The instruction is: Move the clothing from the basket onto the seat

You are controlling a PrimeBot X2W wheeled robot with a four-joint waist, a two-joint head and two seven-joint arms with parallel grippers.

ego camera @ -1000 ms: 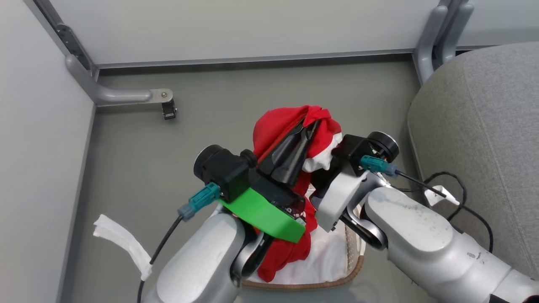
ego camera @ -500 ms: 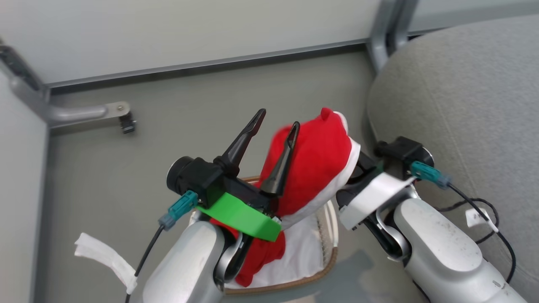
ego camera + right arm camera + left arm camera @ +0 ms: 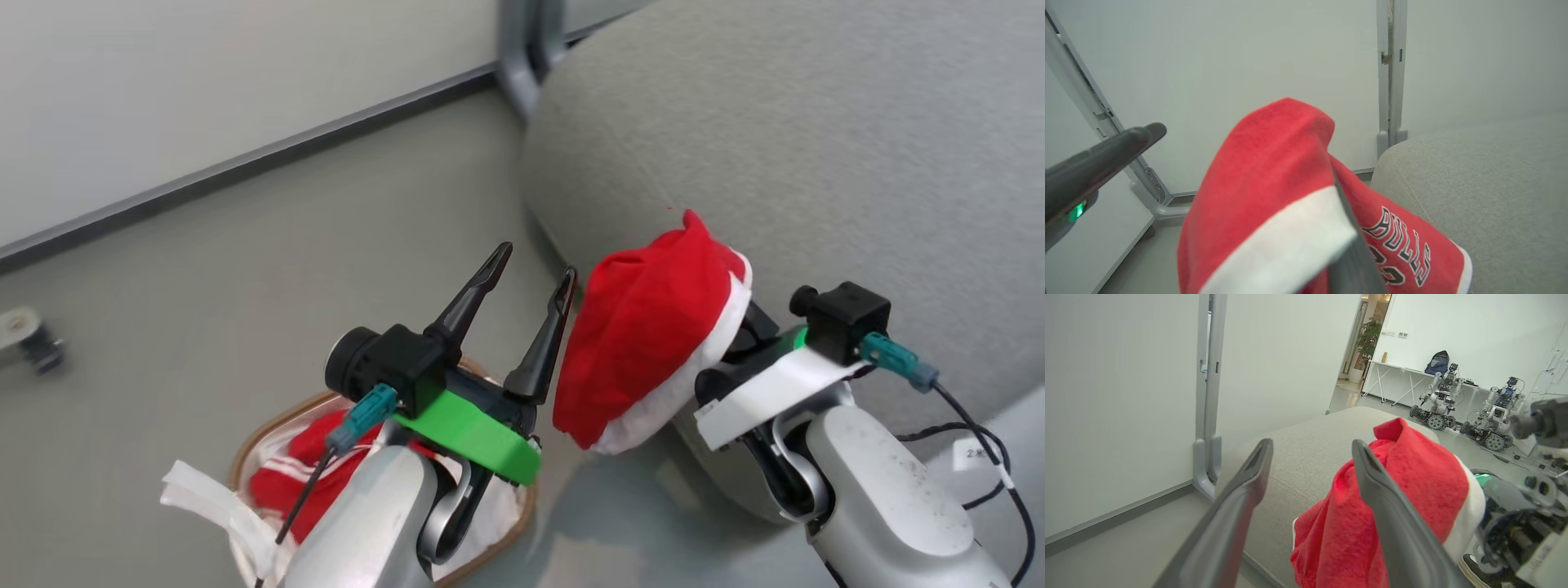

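Grey seat (image 3: 816,147) at 1 o'clock. White basket (image 3: 245,441) at 7, striped red garment (image 3: 286,482) inside. Red jersey (image 3: 645,351) centre, aloft at seat's edge, my right gripper (image 3: 1349,241) clenched on it. My left gripper (image 3: 536,261) at 9 of it, splayed, empty.

right gripper (image 3: 1336,185): tips buried in the red top (image 3: 1274,171), just one dark finger edge peeking out
print (image 3: 1396,249): "BULLS" easy to read, number under it partly hidden by the finger and cloth
basket (image 3: 245,441): near side behind the left arm (image 3: 367,523), cut off at the bottom
striped red cloth (image 3: 286,482): partly hidden by the left arm
seat (image 3: 775,122): cut off at the top and right
far robots (image 3: 1439,402): too small to make out
metal foot (image 3: 24,335): blurry, at the left edge
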